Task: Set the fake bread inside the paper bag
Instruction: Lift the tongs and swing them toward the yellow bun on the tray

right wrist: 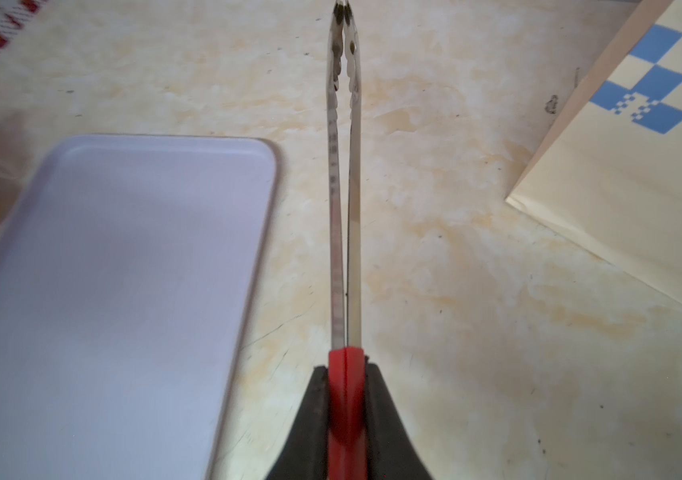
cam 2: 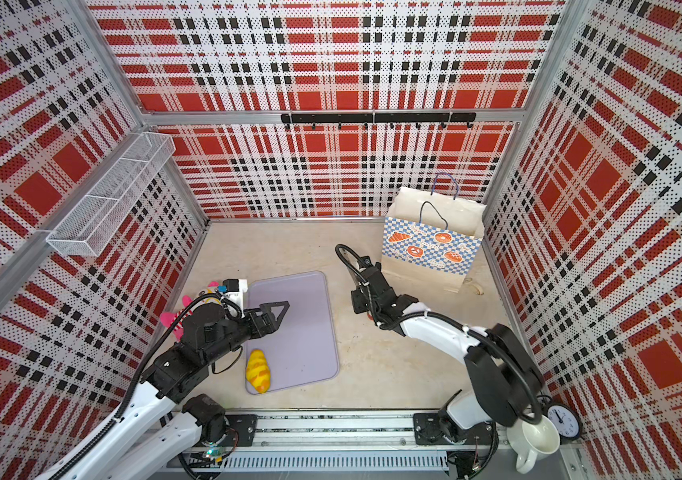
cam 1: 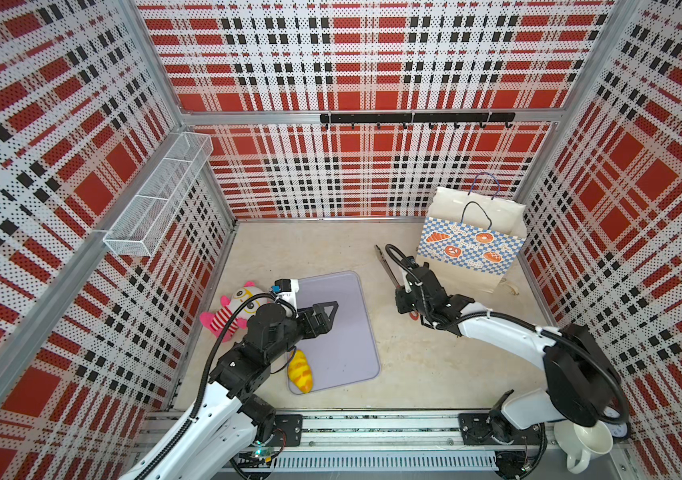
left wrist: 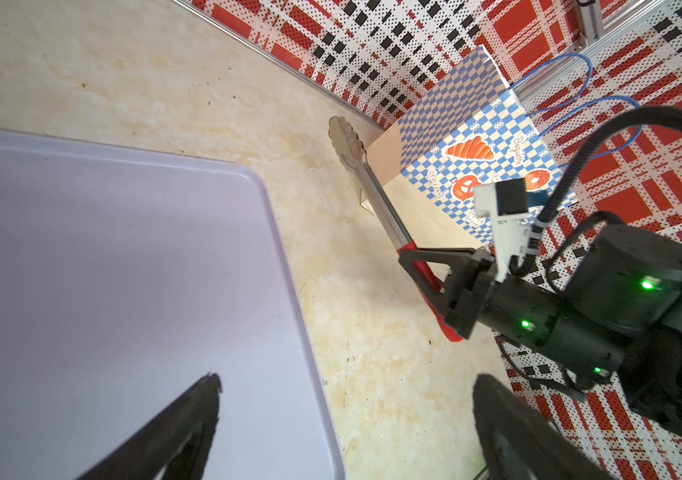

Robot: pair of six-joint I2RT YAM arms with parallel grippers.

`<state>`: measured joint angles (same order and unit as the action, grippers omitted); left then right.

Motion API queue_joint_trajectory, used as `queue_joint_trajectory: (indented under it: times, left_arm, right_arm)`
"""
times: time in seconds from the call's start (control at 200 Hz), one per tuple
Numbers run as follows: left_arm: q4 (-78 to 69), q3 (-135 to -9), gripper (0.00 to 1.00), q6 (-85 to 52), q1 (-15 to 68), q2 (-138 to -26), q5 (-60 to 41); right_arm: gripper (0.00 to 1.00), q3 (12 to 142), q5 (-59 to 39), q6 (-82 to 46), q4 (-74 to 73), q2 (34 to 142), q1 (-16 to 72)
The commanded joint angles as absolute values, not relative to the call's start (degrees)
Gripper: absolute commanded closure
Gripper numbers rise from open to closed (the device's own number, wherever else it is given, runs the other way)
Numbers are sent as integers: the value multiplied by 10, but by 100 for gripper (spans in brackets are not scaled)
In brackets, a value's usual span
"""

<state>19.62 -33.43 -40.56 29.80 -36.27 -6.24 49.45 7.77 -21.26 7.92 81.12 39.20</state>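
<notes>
One fake bread [cam 1: 300, 371] [cam 2: 258, 371], a ridged yellow loaf, lies on the near corner of a lavender tray [cam 1: 347, 332] [right wrist: 123, 270]. The paper bag [cam 1: 472, 245] [cam 2: 431, 245] [left wrist: 468, 137] stands upright and open at the back right. My left gripper [cam 1: 327, 316] [left wrist: 347, 380] hovers open over the tray, holding nothing, beyond the loaf. My right gripper [cam 1: 403, 297] [right wrist: 345, 370] is shut on the red handle of metal tongs [cam 1: 387, 266] [right wrist: 345, 166] [left wrist: 372, 187], left of the bag. The tong arms are squeezed together with nothing between their tips.
A pink-and-white striped plush doll [cam 1: 235, 309] lies left of the tray, partly behind my left arm. A white mug [cam 1: 589, 442] and a small clock [cam 2: 564, 419] sit at the near right corner. A wire basket [cam 1: 156, 199] hangs on the left wall.
</notes>
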Motion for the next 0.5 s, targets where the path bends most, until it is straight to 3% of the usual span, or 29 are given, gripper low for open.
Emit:
queue_joint_trajectory:
  times: [0.0,0.185,0.496]
  left_arm:
    - [266,-359,3,-397,293,-357,-69]
    - [334,-383,1,-396,289,-354,-51]
    - [403,-402,0,-384,278,-362,-33]
  right_arm:
    - [84,465,-29,-197,117,741,395]
    - [79,439,-137,-201,144,664,397]
    - [74,430,-244,-175,178,658,424]
